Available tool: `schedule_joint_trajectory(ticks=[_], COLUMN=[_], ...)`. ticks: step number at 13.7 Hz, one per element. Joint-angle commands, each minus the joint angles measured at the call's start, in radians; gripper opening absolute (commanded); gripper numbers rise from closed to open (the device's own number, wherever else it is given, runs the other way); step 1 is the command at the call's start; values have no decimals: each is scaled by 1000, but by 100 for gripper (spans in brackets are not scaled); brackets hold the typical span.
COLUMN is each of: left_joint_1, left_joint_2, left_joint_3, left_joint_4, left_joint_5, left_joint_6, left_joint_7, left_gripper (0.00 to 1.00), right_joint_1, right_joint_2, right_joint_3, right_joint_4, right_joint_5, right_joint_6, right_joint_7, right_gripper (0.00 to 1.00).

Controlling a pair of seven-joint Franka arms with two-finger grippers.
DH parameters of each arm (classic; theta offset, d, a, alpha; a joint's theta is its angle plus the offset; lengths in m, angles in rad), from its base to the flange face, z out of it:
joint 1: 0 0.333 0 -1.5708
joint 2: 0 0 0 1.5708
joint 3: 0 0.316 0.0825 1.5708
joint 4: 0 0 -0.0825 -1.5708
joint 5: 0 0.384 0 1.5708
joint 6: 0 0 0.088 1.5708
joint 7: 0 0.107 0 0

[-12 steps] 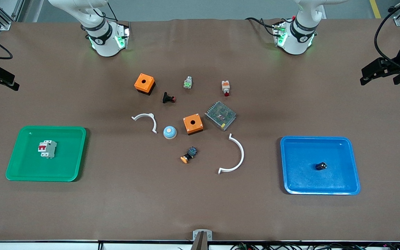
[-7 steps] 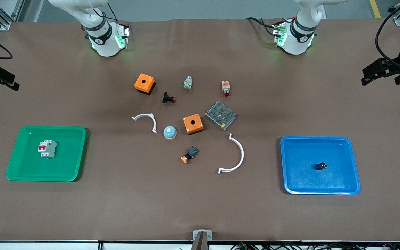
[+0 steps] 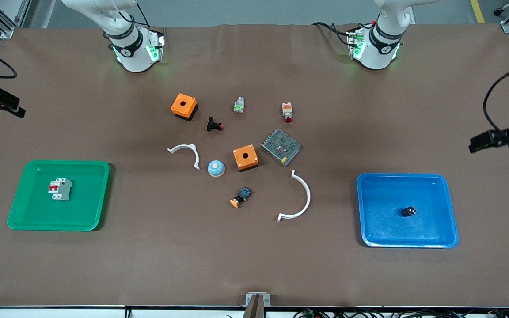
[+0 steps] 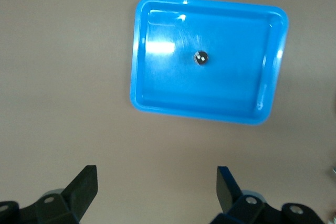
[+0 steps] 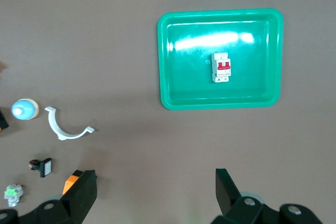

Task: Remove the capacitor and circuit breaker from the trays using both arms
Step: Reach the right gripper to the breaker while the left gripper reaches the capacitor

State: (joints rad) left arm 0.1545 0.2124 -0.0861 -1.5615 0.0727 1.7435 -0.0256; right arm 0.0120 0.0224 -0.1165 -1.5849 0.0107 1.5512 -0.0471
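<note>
Two trays, nothing lifted yet: capacitor [image 3: 408, 211] sits in the blue tray [image 3: 449, 207], circuit breaker [image 3: 61, 189] in the green tray [image 3: 91, 194]. Left gripper [image 4: 157, 192] and right gripper [image 5: 155, 192] hover high, jaws wide. That tiny capacitor could easily roll or squirt out sideways.

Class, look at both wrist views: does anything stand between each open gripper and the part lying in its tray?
Nothing visible does. The capacitor lies alone in the blue tray, the circuit breaker alone in the green tray.
</note>
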Motion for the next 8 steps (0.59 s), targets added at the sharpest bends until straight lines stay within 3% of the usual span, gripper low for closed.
schedule_joint_trajectory(ticks=[1, 5, 8], left_joint_1=[3, 3, -7], left_joint_2=[97, 247, 336], left_joint_3=[-3, -4, -4], left_joint_4=[-21, -25, -40], left_joint_5=[4, 15, 15], left_joint_6=[144, 289, 381], left_joint_7=[3, -10, -7], left_gripper=[100, 100, 99], right_joint_1=[-18, -35, -104], right_joint_2=[175, 263, 320], right_joint_3=[1, -2, 0], right_joint_4=[60, 48, -30], right_joint_5=[9, -8, -5], right_joint_6=[55, 206, 361], right_joint_7=[4, -17, -81], right_gripper=[100, 100, 100])
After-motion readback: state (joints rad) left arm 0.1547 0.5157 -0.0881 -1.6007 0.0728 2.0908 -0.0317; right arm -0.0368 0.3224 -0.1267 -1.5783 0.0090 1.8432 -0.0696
